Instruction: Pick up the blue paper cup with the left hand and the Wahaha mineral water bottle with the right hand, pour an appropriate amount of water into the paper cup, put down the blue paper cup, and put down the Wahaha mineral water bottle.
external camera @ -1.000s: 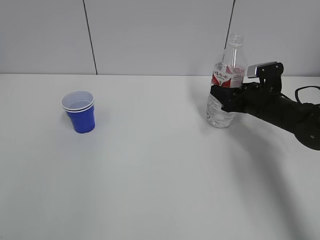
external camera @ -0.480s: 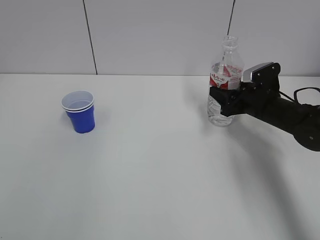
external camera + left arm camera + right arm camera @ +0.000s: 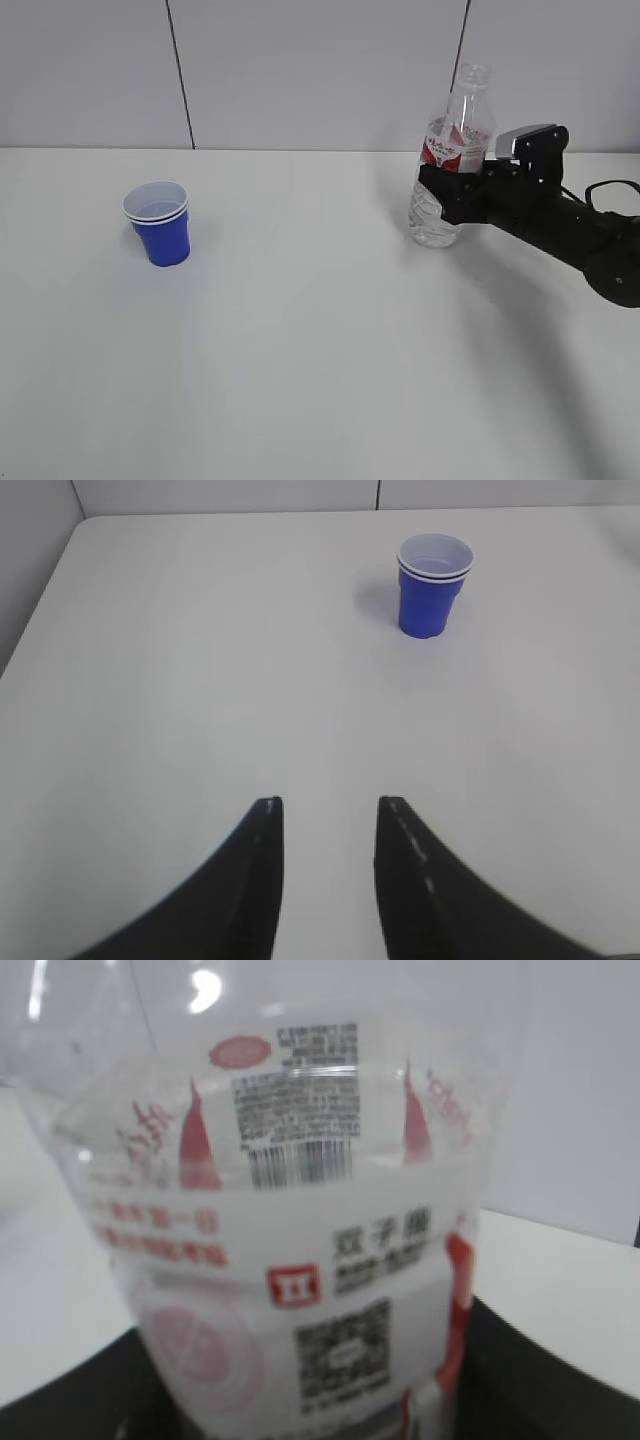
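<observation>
While the right pincer [image 3: 447,195] is clamped on the capless, tilted Wahaha mineral water bottle [image 3: 446,160] at far right, spillage is judged possible. The left pincer [image 3: 325,865], narrowly parted, holds nothing; the blue paper cup [image 3: 158,222] stands ungrasped at left on the surface [image 3: 320,350].

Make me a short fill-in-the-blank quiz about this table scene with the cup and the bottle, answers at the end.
1. The right hand is shut on the Wahaha mineral water ____.
2. The paper cup is ____ on the outside.
3. The left hand holds ____.
4. The bottle has no ____ on its neck.

Answers: bottle; blue; nothing; cap
</observation>
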Robot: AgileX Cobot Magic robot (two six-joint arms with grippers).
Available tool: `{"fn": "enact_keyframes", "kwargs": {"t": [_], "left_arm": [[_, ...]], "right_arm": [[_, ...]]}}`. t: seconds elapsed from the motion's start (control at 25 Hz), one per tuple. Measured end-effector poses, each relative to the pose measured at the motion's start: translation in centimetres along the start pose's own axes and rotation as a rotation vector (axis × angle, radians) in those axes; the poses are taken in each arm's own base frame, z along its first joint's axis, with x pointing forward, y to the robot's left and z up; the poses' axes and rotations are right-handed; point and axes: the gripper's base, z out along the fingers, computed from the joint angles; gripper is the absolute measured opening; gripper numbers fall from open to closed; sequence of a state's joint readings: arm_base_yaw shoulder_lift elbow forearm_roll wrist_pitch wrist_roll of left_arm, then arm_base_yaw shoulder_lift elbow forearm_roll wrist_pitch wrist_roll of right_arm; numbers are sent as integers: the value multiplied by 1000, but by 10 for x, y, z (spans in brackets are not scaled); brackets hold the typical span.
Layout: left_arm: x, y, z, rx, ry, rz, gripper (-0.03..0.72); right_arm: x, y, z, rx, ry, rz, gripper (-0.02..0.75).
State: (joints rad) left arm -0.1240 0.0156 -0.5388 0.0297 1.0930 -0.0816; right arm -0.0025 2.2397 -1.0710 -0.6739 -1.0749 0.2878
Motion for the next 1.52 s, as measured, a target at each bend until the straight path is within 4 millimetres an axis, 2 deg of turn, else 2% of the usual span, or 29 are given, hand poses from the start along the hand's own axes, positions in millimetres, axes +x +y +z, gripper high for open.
{"fn": "enact_keyframes", "kwargs": {"t": [0.2,0.68,1.28,1.52], "left_arm": [[0,0,0,0,0,0,241],[0,0,0,0,0,0,241],[0,0,0,0,0,0,241],[0,0,0,0,0,0,241]], "right_arm": [[13,-1,1,23,-31,48,401],[15,2,1,-16,-43,-59,401],[14,2,1,-10,-45,-60,403],[14,2,1,-9,-45,-60,464]]}}
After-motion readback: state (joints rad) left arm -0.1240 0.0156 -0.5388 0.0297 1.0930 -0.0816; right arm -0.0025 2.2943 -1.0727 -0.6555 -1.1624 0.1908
